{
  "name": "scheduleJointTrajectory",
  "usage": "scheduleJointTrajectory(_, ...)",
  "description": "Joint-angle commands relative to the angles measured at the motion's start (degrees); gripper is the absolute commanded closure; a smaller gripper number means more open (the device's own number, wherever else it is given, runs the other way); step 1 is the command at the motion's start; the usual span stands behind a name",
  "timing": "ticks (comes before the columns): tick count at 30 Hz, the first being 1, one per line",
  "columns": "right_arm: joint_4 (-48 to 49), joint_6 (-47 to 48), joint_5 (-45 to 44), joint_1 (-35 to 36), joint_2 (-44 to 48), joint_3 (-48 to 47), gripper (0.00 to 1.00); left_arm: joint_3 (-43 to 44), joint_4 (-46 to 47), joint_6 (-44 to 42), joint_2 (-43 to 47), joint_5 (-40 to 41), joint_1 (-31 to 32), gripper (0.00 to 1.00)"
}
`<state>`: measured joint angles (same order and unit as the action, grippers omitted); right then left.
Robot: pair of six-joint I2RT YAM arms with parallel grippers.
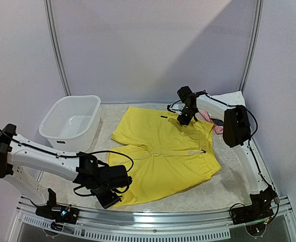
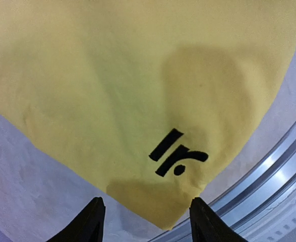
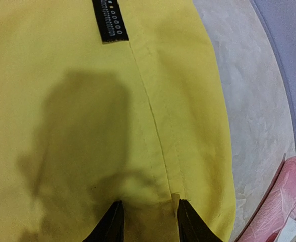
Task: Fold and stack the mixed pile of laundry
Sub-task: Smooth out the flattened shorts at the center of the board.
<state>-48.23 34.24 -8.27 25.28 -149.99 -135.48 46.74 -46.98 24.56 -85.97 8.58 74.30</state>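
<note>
I am looking down on the pale marbled table, and the yellow shorts take up most of its middle. They lie spread flat, with the waistband toward the right side and the legs toward the left. The white plastic basket sits at the back left, just beside the shorts but apart from them. A white folded cloth lies in the far right corner, behind my right arm.

My left gripper is low at the near left corner of the shorts. Its jaws stand apart, with the tip of the hem lying between them, unclamped.

My right gripper presses down on the far edge of the shorts beside a seam. Its jaws are partly apart with cloth puckered between them, and I cannot tell whether they are pinching it.

A pink item lies just right of that gripper. A black label is sewn at the seam, a black logo is printed near the left corner, and a white drawstring runs from the waistband down the middle toward the legs.
</note>
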Motion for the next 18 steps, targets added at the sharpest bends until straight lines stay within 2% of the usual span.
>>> scheduleJointTrajectory(1,0.03,-2.68,6.0,-0.44,0.15,0.07,0.59,7.04,-5.13,-5.26,4.97,6.64,-1.35,0.39)
scheduleJointTrajectory(3,-1.19,-4.37,10.34,-0.44,4.77,0.87,0.52,11.88,-7.14,-6.85,5.81,11.74,-1.56,0.31)
scheduleJointTrajectory(4,-1.31,-4.91,12.8,-0.43,7.73,2.03,0.46,14.41,-8.05,-7.32,5.97,14.1,-1.91,0.23)
scheduleJointTrajectory(6,-0.2,-6.13,15.39,-0.42,15.26,6.65,0.41,18.23,-8.39,-8.39,5.9,16.62,-3.27,0.09)
scheduleJointTrajectory(12,-0.06,-6.48,21.11,-0.55,38.99,29.42,0.35,21.28,-5.15,-8.09,2.93,13.43,-5.57,0.08)
scheduleJointTrajectory(16,-5.6,-4.09,27.89,-3.08,49.02,46.48,0.34,19.04,-1.49,-6.3,1.21,15.04,-5.91,0.08)
scheduleJointTrajectory(18,-7.83,-2.22,28.85,-4.13,52.01,54.47,0.34,18.81,3.15,-6.28,0.31,16.94,-7.04,0.08)
